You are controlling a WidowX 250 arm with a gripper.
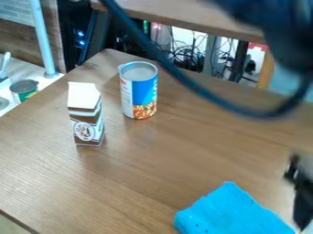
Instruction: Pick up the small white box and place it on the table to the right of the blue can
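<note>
1. Well, my pincer (300,196) hangs at the right edge of the view; whether it is open, closed or gripping anything, I cannot tell.
2. Nearest me is the blue cloth (229,212), on the wooden table (153,169) at the view's bottom edge, just left of my pincer; its upper right edge slants down toward my side. I cannot tell whether we touch.
3. Farther off, toward the upper left, 2 containers stand upright, near each other but apart: a carton (86,116) and a can (140,91).
</note>
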